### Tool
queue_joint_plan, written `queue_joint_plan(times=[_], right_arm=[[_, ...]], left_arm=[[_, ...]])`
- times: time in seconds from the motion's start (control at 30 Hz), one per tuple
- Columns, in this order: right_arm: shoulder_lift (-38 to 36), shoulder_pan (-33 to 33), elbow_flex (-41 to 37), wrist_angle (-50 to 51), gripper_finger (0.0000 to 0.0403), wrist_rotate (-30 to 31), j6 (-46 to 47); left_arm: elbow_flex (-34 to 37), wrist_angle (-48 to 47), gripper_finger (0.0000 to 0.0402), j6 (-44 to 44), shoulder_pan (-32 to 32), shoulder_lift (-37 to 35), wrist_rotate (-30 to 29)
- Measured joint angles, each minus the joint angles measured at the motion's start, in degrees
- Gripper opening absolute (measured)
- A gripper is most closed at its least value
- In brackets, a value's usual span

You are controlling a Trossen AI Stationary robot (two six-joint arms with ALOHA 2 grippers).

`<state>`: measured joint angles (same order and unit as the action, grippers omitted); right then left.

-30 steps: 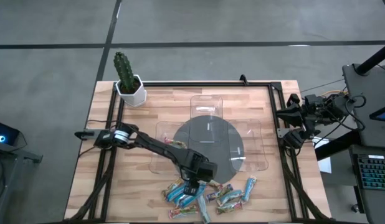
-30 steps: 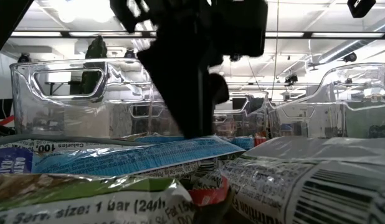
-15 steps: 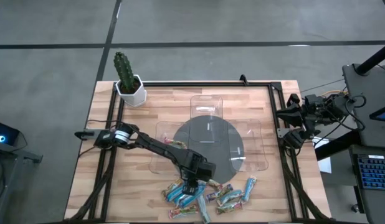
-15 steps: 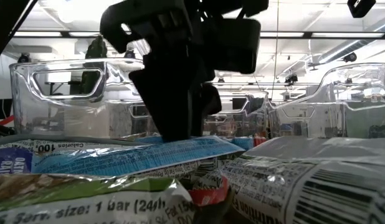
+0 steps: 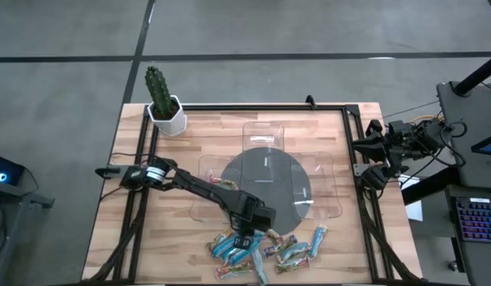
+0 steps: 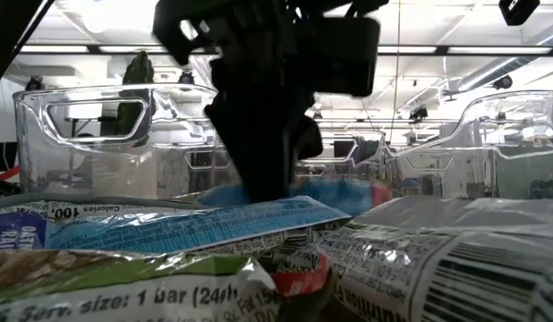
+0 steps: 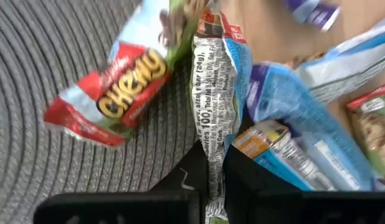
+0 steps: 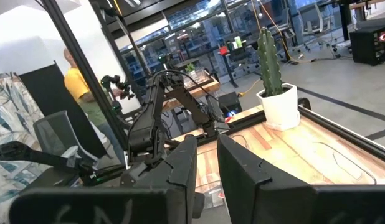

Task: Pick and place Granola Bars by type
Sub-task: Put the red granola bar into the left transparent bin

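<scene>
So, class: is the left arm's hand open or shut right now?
Shut. In the wrist view the left hand has its two dark fingers pinched on a white-and-blue granola bar above the pile.

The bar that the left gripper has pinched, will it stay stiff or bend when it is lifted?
Probably it bends a little: the left gripper is shut on the thin edge of the granola bar, and its wrapper looks creased. The foil is shiny, so it may slip. It seems light, and the neighbouring red bar should stay.
</scene>
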<state>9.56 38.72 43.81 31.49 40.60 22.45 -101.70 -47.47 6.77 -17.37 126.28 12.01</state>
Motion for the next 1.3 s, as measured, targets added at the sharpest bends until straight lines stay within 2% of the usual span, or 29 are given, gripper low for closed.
queue_joint_plan(times=[0.17,0.43,0.57,0.7,0.8,1.03,1.17,1.3], right_arm=[[0.0,0.0,0.0,0.02,0.0057,-0.01,-0.11],[0.0,0.0,0.0,0.01,0.0057,0.01,0.05],[0.0,0.0,0.0,0.0,0.0057,0.01,0.05],[0.0,0.0,0.0,-0.01,0.0057,0.02,0.07],[0.0,0.0,0.0,-0.05,0.0057,0.01,0.07],[0.0,0.0,0.0,-0.28,0.0057,0.0,1.14],[0.0,0.0,0.02,-0.29,0.0057,-0.01,1.14],[-0.02,0.0,0.02,-0.33,0.0057,0.01,1.1]], left_arm=[[-4.29,-1.43,0.0014,0.16,0.11,0.0,0.0],[-15.68,-11.02,0.0015,0.33,0.62,0.0,-0.61],[-23.43,-19.01,0.0015,-0.36,1.5,0.0,-6.25],[-28.47,-31.14,0.0014,1.06,3.19,-0.12,-13.12],[-27.9,-35.94,0.0013,2.5,4.99,-0.43,-14.08],[-21.42,-34.97,0.0013,2.49,6.19,-3.49,-12.96],[-16.36,-32.84,0.0012,4.59,6.19,-10.13,-12.96],[-8.16,-23.5,0.0012,8.64,6.19,-19.78,-13.46]])
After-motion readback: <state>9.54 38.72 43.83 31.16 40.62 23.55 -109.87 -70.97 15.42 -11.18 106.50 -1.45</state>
